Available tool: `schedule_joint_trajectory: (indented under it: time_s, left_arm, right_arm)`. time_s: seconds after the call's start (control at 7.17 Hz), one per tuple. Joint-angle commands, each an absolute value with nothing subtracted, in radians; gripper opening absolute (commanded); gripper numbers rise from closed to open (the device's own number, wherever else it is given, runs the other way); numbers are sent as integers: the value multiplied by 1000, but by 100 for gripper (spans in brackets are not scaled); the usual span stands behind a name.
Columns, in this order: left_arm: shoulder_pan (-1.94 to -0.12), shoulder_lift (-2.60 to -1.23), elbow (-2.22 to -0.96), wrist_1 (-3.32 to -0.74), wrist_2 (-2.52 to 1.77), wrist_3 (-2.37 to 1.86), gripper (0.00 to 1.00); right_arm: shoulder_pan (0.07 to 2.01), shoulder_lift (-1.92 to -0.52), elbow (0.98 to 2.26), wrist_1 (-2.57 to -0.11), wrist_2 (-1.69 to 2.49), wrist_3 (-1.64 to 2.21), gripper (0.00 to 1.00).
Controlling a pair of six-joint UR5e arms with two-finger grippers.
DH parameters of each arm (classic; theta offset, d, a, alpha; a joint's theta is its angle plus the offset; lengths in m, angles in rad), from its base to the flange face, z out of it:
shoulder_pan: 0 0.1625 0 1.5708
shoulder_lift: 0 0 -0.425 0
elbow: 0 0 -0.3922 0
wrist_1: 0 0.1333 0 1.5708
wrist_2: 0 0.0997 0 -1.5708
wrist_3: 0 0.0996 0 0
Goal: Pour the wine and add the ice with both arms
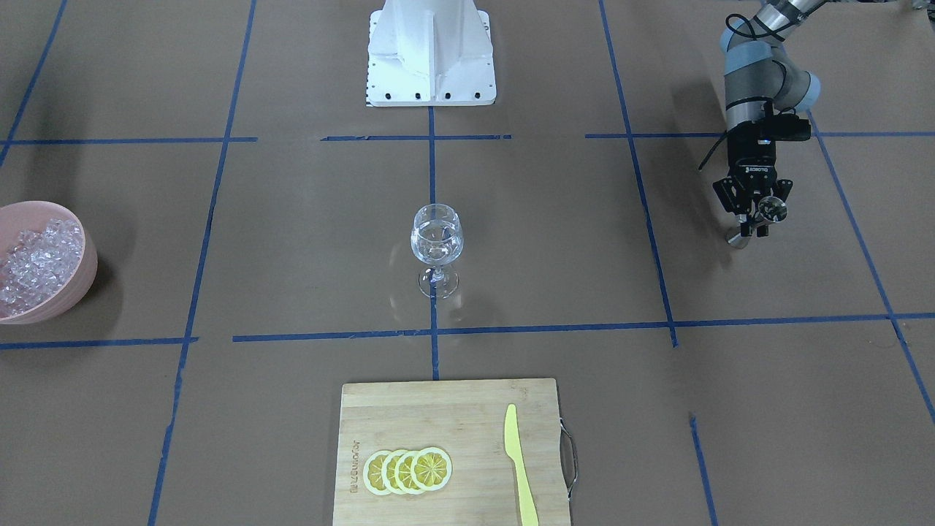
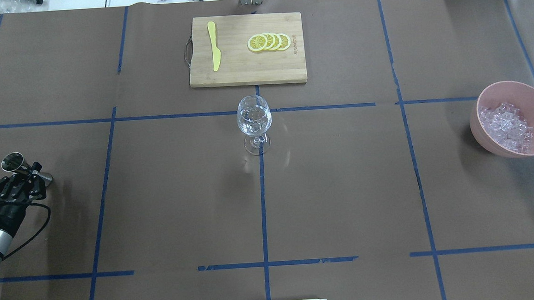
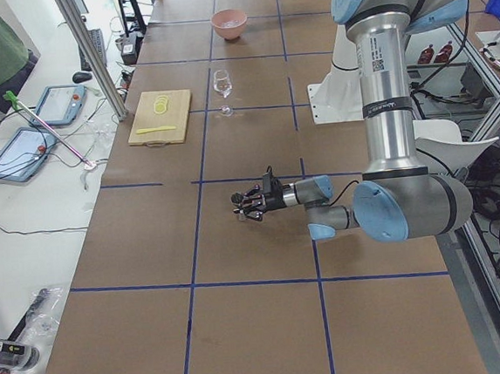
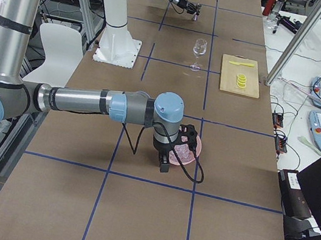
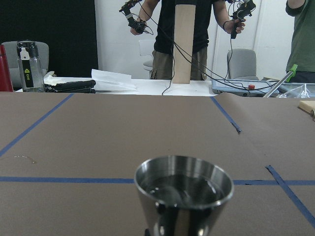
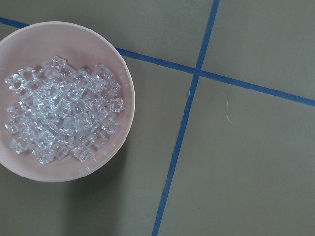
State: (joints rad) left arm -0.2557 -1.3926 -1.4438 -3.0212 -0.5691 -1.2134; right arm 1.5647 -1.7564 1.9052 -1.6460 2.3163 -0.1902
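Far left of the overhead view, my left gripper [image 2: 29, 174] sits low over the brown paper-covered table [image 2: 343, 187]. Its fingers are closing around the waist of a steel jigger [image 2: 12, 162], which stands upright on the table. From the left wrist camera the jigger's rim fills the bottom centre. Its inside shows dark reflections, and I can't tell whether it holds liquid. Behind it, at the top of that frame, people stand holding wired handsets.

The wine glass [image 2: 255, 122] stands upright at the middle of the overhead frame on a crossing of blue tape lines, well apart from both arms. Its bowl looks to have something clear in it.

The ice [image 2: 506, 123] is heaped in a pink bowl [image 2: 523, 93] at the right edge of the overhead view. The right wrist camera looks straight down on it, with the bowl in the left half of the frame beside a tape cross.

My right gripper [image 4: 166, 158] shows only in the right side view, pointing down just beside or over the bowl. It is fully open.

At the top centre of the overhead view a wooden cutting board [image 2: 243, 72] carries four overlapping lemon slices [image 2: 269, 42] and a yellow knife [image 2: 214, 51].
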Motion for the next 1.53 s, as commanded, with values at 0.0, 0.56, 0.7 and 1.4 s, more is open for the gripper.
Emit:
schedule_joint_trajectory:
  time_s: [0.0,0.56,0.7,1.4]
  left_arm:
    - [-256,-1388,-1451,-3027,-569,-1213,0]
    - [-259,-1382,-1511,-3139,-584,-1178,0]
    - [-258,-1396,-1523,-3145,-583,-1058,0]
    - [-276,-1462,-1669,-3396,-786,-605,0]
  right_arm:
    - [1565,-1756,1905,-1646,2316,-190,100]
    - [1565,-1756,1905,-1646,2316,-189,100]
    - [1565,-1756,1905,-1646,2316,-189,100]
    - [1565,-1756,1901,-1646,2315,-187,100]
